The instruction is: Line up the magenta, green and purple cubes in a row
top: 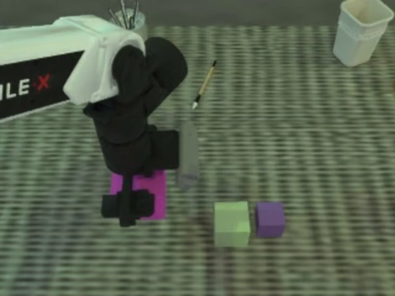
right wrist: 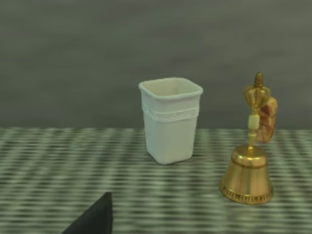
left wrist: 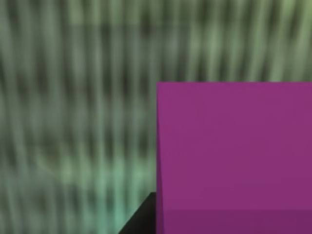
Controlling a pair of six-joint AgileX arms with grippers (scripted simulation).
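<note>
Left end effector (top: pixel 128 208) poised over the magenta cube (top: pixel 151 188) at the desk's (top: pixel 308 142) left; finger state cannot be told. To its right, one green cube (top: pixel 232 224) sits just beside one purple cube (top: pixel 270 219). Surrounding objects: one paintbrush (top: pixel 204 84), one white bin (top: pixel 361 31), one brass bell (right wrist: pixel 247 170).

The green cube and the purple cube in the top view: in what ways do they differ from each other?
1. Colour: the green cube is pale lime; the purple cube is dark violet.
2. Size: the green cube is clearly larger than the purple cube.
3. Place: the green cube lies to the left, the purple cube just to its right, very close beside it.

Both are plain matte cubes resting flat on the woven table, and no claw is on either.
</note>
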